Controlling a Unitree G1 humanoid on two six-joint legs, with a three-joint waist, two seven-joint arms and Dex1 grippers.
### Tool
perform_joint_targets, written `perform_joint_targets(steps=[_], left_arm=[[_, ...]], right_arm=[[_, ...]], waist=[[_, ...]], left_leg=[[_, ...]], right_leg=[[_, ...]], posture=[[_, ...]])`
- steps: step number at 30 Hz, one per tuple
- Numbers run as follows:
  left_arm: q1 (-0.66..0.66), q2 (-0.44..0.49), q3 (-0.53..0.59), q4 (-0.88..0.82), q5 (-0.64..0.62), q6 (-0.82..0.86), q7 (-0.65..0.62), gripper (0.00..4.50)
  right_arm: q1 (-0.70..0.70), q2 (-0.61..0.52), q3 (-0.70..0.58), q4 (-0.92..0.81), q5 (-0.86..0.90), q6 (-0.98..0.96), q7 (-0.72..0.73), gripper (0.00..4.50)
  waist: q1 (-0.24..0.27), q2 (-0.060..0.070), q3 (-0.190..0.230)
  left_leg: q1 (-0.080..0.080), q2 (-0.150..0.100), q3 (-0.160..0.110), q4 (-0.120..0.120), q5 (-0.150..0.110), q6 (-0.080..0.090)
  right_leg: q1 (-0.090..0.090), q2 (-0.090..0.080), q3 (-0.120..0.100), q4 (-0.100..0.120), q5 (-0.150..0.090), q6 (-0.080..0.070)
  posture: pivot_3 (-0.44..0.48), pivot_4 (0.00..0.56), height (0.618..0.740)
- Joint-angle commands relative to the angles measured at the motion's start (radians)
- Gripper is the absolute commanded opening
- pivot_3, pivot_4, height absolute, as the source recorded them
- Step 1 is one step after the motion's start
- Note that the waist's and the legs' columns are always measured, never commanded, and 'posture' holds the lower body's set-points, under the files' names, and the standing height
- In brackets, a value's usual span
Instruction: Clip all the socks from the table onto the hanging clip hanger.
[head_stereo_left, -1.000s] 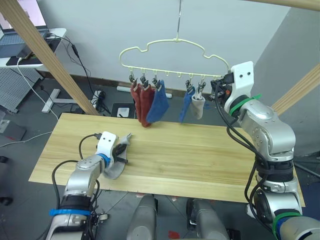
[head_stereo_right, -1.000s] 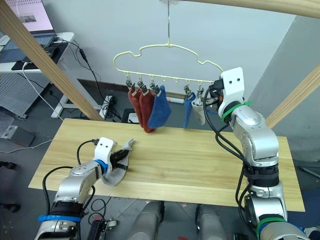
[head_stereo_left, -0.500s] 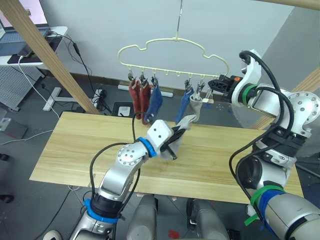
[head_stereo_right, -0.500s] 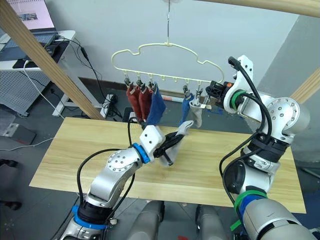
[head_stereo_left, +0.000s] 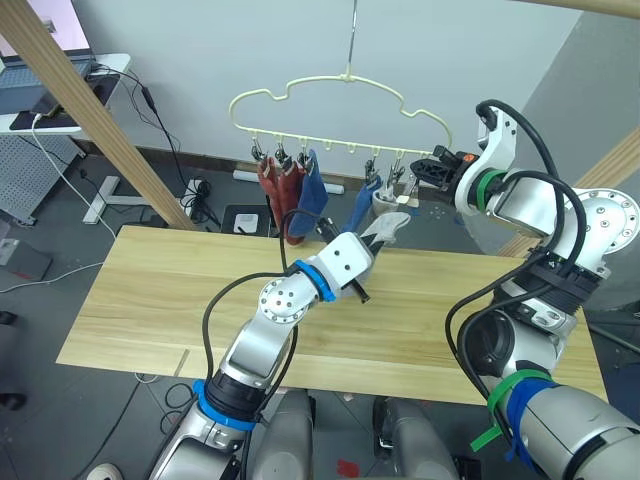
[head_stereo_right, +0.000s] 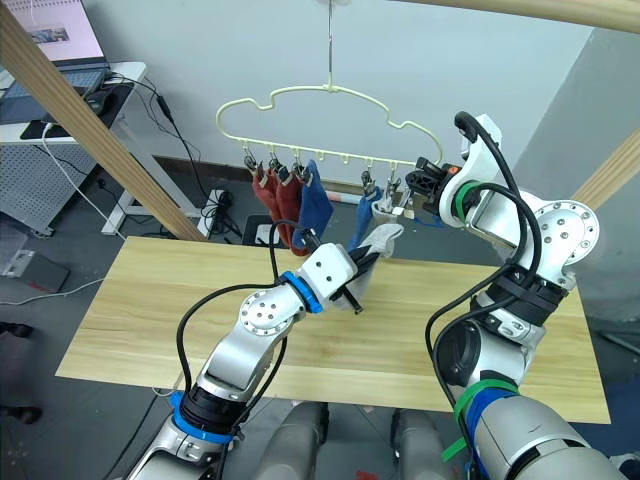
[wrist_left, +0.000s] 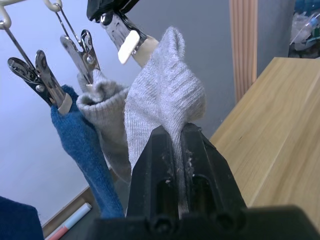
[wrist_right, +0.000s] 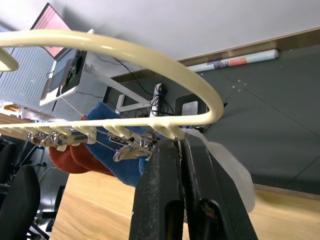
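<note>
The last grey sock (wrist_left: 165, 95), pinched between the closed fingers of the left gripper (wrist_left: 175, 150), is held up just beside the rightmost clip (wrist_left: 122, 35) of the yellow clip hanger (head_stereo_left: 330, 90). A second ago this sock lay near the front left corner of the table (head_stereo_left: 150, 290); it has since been lifted and carried across to the hanger's right end, and the table top now carries no socks. Five socks already hang from the clips: two red socks (head_stereo_left: 275, 195) and a blue sock (head_stereo_left: 312, 192) at the left, another blue sock (head_stereo_left: 365, 205) and a second grey sock (wrist_left: 102, 107) at the right. The right gripper (wrist_right: 181, 150), its fingers pressed together around the end clip just under the wire, has stayed close to this clip. By judgement, the task stands at its final step: the clip is already squeezed open, the sock's cuff must be fed into it, then both grippers let go.
</note>
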Motion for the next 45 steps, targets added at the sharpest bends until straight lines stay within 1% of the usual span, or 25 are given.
perform_joint_targets(steps=[1, 6, 14, 17, 21, 25, 26, 27, 28, 29, 31, 32, 34, 36, 38, 40, 42, 44, 45], left_arm=[[-0.034, -0.025, -0.005, 0.010, 0.014, -0.032, 0.015, 0.03], [-0.078, -0.056, 0.015, 0.050, 0.038, -0.038, 0.063, 0.03], [-0.101, -0.078, 0.019, 0.065, 0.036, -0.033, 0.071, 0.03], [-0.101, -0.083, 0.015, 0.064, 0.031, -0.029, 0.062, 0.00], [-0.093, -0.086, 0.007, 0.049, 0.024, -0.024, 0.047, 0.00], [-0.084, -0.124, 0.025, 0.032, -0.025, 0.045, 0.046, 0.00], [-0.090, -0.133, 0.026, 0.032, -0.037, 0.059, 0.040, 0.00], [-0.094, -0.142, 0.029, 0.034, -0.052, 0.072, 0.030, 0.00], [-0.096, -0.153, 0.033, 0.037, -0.071, 0.087, 0.020, 0.00], [-0.097, -0.160, 0.036, 0.038, -0.086, 0.099, 0.014, 0.00], [-0.091, -0.203, 0.064, 0.041, -0.162, 0.166, 0.005, 0.54], [-0.089, -0.217, 0.075, 0.041, -0.189, 0.193, 0.004, 0.72], [-0.085, -0.241, 0.094, 0.036, -0.237, 0.247, -0.002, 1.26], [-0.059, -0.257, 0.117, 0.039, -0.301, 0.330, -0.011, 1.86], [-0.011, -0.242, 0.133, 0.049, -0.327, 0.361, -0.018, 2.49], [0.058, -0.204, 0.149, 0.050, -0.335, 0.365, -0.026, 3.10], [0.136, -0.157, 0.184, 0.058, -0.330, 0.345, -0.015, 3.73], [0.211, -0.100, 0.232, 0.071, -0.303, 0.303, 0.012, 4.33], [0.243, -0.079, 0.276, 0.072, -0.305, 0.291, 0.031, 4.47]], right_arm=[[0.011, -0.004, -0.021, -0.004, 0.032, 0.011, -0.055, 0.00], [0.022, -0.007, -0.016, -0.001, 0.076, 0.011, -0.095, 0.00], [0.040, -0.003, -0.019, -0.002, 0.144, 0.011, -0.148, 0.00], [0.047, -0.006, -0.018, -0.001, 0.179, 0.011, -0.154, 0.70], [0.052, -0.016, -0.013, -0.009, 0.203, 0.011, -0.158, 2.16], [0.061, -0.082, -0.030, -0.027, 0.260, 0.011, -0.036, 3.63], [0.074, -0.106, -0.044, -0.038, 0.277, 0.009, -0.003, 3.94], [0.084, -0.116, -0.066, -0.051, 0.293, 0.005, 0.017, 4.36], [0.095, -0.121, -0.087, -0.063, 0.306, 0.002, 0.028, 4.46], [0.102, -0.124, -0.101, -0.071, 0.314, -0.001, 0.036, 4.46], [0.142, -0.122, -0.114, -0.125, 0.353, 0.006, 0.065, 4.50], [0.158, -0.121, -0.114, -0.146, 0.366, 0.008, 0.076, 4.50], [0.193, -0.125, -0.097, -0.184, 0.375, -0.004, 0.088, 4.50], [0.324, -0.169, 0.016, -0.283, 0.329, -0.086, 0.128, 4.50], [0.467, -0.215, 0.142, -0.363, 0.260, -0.194, 0.171, 4.50], [0.630, -0.292, 0.297, -0.410, 0.145, -0.350, 0.239, 4.50], [0.793, -0.371, 0.440, -0.416, 0.004, -0.549, 0.317, 4.50], [0.927, -0.432, 0.550, -0.390, -0.143, -0.759, 0.365, 4.50], [0.982, -0.446, 0.585, -0.368, -0.214, -0.865, 0.371, 4.50]], waist=[[-0.001, 0.000, 0.000], [-0.009, 0.000, 0.000], [-0.013, 0.000, 0.000], [-0.013, 0.000, 0.000], [-0.016, 0.000, 0.000], [-0.022, 0.000, 0.000], [-0.022, 0.000, 0.000], [-0.023, 0.000, 0.000], [-0.024, 0.000, 0.000], [-0.026, 0.000, 0.000], [-0.034, 0.000, 0.000], [-0.037, 0.000, 0.000], [-0.042, 0.000, 0.000], [-0.046, 0.001, -0.001], [-0.050, 0.001, -0.002], [-0.057, 0.001, -0.002], [-0.064, 0.002, -0.002], [-0.068, 0.002, -0.002], [-0.068, 0.002, -0.002]], left_leg=[[0.000, 0.000, 0.000, 0.000, 0.000, 0.000], [0.000, 0.000, 0.000, 0.000, 0.000, 0.000], [0.000, 0.000, 0.000, 0.000, 0.000, 0.000], [0.000, 0.000, 0.000, 0.000, 0.000, 0.000], [0.000, 0.000, 0.000, 0.000, 0.000, 0.000], [-0.001, 0.000, 0.000, 0.000, 0.000, 0.000], [-0.001, 0.000, 0.000, 0.000, 0.000, 0.000], [-0.001, 0.000, 0.000, 0.000, 0.000, 0.000], [-0.001, 0.000, 0.000, 0.000, 0.000, 0.000], [-0.001, 0.000, 0.000, 0.000, 0.000, 0.000], [-0.001, 0.000, 0.000, 0.000, 0.000, 0.000], [-0.001, 0.000, 0.000, 0.000, 0.000, 0.000], [-0.001, 0.000, 0.000, 0.001, 0.000, 0.000], [-0.001, 0.000, 0.001, 0.001, 0.000, 0.000], [0.000, 0.000, 0.000, 0.001, 0.000, 0.000], [0.000, 0.000, 0.001, 0.001, 0.000, 0.000], [0.001, 0.000, 0.001, 0.001, 0.000, 0.000], [0.001, 0.000, 0.002, 0.001, 0.000, 0.000], [0.002, 0.000, 0.002, 0.001, 0.000, 0.000]], right_leg=[[0.000, 0.000, 0.000, 0.000, 0.000, 0.000], [0.000, 0.000, 0.000, 0.000, 0.000, 0.000], [0.000, 0.000, 0.000, 0.000, 0.000, 0.000], [0.000, 0.000, -0.001, 0.001, 0.000, 0.000], [0.000, 0.000, 0.000, 0.001, 0.000, -0.001], [-0.001, 0.000, 0.000, 0.001, 0.001, -0.002], [-0.001, 0.000, 0.000, 0.001, 0.001, -0.001], [-0.001, 0.000, 0.000, 0.001, 0.001, -0.001], [-0.001, 0.000, 0.000, 0.001, 0.001, -0.001], [-0.001, 0.000, -0.001, 0.001, 0.001, -0.001], [-0.001, 0.000, -0.001, 0.001, 0.001, -0.001], [-0.001, 0.000, 0.000, 0.002, 0.001, -0.001], [-0.001, 0.000, 0.000, 0.002, 0.001, -0.001], [-0.001, 0.000, 0.000, 0.003, 0.000, 0.000], [0.000, 0.001, 0.000, 0.003, -0.001, 0.001], [0.000, 0.001, 0.000, 0.003, -0.002, 0.003], [-0.001, 0.001, 0.001, 0.003, -0.002, 0.003], [-0.001, 0.000, 0.002, 0.003, -0.002, 0.004], [-0.001, 0.001, 0.002, 0.003, -0.002, 0.004]], posture=[[0.156, 0.310, 0.740], [0.156, 0.306, 0.740], [0.147, 0.298, 0.740], [0.147, 0.296, 0.740], [0.147, 0.287, 0.740], [0.146, 0.278, 0.740], [0.146, 0.275, 0.740], [0.142, 0.272, 0.740], [0.138, 0.271, 0.740], [0.138, 0.271, 0.740], [0.125, 0.266, 0.740], [0.120, 0.265, 0.740], [0.114, 0.261, 0.740], [0.113, 0.258, 0.740], [0.111, 0.255, 0.740], [0.111, 0.250, 0.740], [0.112, 0.247, 0.740], [0.118, 0.241, 0.740], [0.124, 0.238, 0.740]])
